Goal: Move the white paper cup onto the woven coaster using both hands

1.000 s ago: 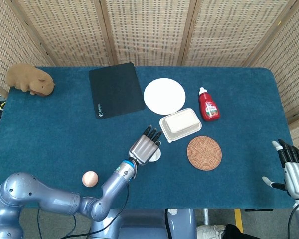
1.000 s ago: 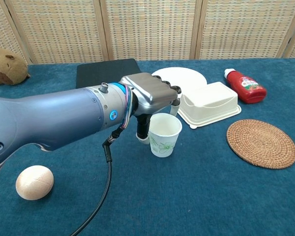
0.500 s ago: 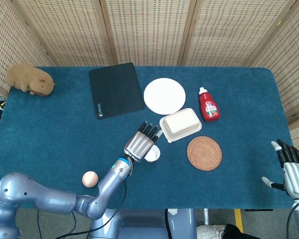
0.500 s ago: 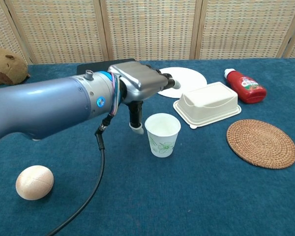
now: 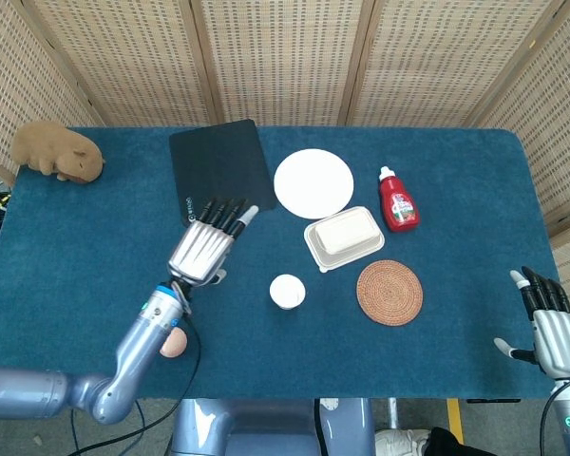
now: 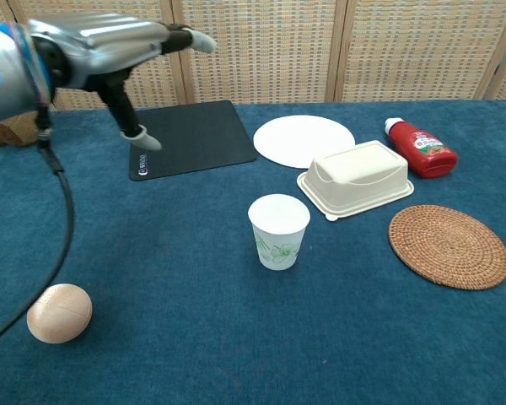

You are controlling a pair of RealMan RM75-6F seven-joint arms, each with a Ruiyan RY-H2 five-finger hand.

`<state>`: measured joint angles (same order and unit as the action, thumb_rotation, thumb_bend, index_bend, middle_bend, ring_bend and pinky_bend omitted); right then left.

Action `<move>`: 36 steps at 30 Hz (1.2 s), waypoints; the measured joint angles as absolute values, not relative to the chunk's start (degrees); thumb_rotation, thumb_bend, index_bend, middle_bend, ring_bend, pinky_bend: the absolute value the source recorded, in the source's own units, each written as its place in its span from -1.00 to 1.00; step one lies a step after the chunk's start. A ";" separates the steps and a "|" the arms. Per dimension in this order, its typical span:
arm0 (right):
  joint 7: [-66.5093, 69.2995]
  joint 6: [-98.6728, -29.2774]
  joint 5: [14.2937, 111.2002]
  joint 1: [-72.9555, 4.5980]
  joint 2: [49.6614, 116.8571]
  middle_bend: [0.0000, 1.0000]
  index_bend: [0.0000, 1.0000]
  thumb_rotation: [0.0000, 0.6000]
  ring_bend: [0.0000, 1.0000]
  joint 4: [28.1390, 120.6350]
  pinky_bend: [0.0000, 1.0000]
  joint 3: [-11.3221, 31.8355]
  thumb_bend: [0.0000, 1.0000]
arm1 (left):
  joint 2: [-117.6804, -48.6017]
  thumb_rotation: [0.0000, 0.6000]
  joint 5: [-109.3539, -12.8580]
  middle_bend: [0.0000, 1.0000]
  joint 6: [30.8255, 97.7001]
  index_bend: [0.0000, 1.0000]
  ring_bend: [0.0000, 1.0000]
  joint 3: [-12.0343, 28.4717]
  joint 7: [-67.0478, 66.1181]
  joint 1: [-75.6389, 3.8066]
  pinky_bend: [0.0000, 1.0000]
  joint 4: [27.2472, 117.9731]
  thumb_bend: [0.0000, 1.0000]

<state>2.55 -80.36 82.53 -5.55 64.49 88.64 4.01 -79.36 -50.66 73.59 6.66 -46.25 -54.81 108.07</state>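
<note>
The white paper cup [image 5: 287, 291] [image 6: 279, 230] stands upright on the blue cloth, free of both hands. The round woven coaster [image 5: 389, 292] [image 6: 449, 245] lies bare to its right. My left hand [image 5: 204, 249] [image 6: 110, 46] hangs open above the cloth well to the left of the cup, fingers stretched toward the black mat. My right hand [image 5: 546, 322] is open at the table's right front corner, far from the coaster, and shows only in the head view.
A lidded white food box [image 5: 343, 237] sits just behind the cup, with a white plate [image 5: 313, 182] and a red sauce bottle [image 5: 397, 200] further back. A black mat [image 5: 220, 170], a wooden egg [image 6: 59, 312] and a plush capybara [image 5: 56, 152] lie on the left side.
My left hand has let go of the cup, lifted and swung left and back toward the black mat. The cup stays standing where it was. The right hand has barely moved.
</note>
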 measured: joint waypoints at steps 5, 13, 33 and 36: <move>1.05 -80.16 83.13 -5.80 64.78 -1.00 -1.00 1.00 -1.00 89.12 -1.00 3.70 -0.98 | -74.72 1.00 -57.96 -1.00 78.31 -1.00 -1.00 2.20 -37.22 -46.98 -1.00 108.47 -0.74; -1.39 -80.38 84.22 -6.04 65.20 -1.00 -1.00 1.00 -1.00 90.30 -1.00 3.28 -0.99 | -71.88 1.00 -66.07 -1.00 88.17 -1.00 -1.00 -5.23 -24.59 -33.52 -1.00 103.26 -0.73; -4.65 -79.57 87.41 -7.63 66.30 -1.00 -1.00 1.00 -1.00 93.32 -1.00 2.36 -0.98 | -74.28 1.00 -73.59 -1.00 96.07 -1.00 -1.00 -9.63 -9.27 -15.47 -1.00 85.21 -0.73; -5.29 -79.03 88.34 -8.76 66.33 -1.00 -1.00 1.00 -1.00 95.13 -1.00 2.75 -0.98 | -74.38 1.00 -74.49 -1.00 95.67 -1.00 -1.00 -8.86 -8.83 -14.99 -1.00 84.81 -0.73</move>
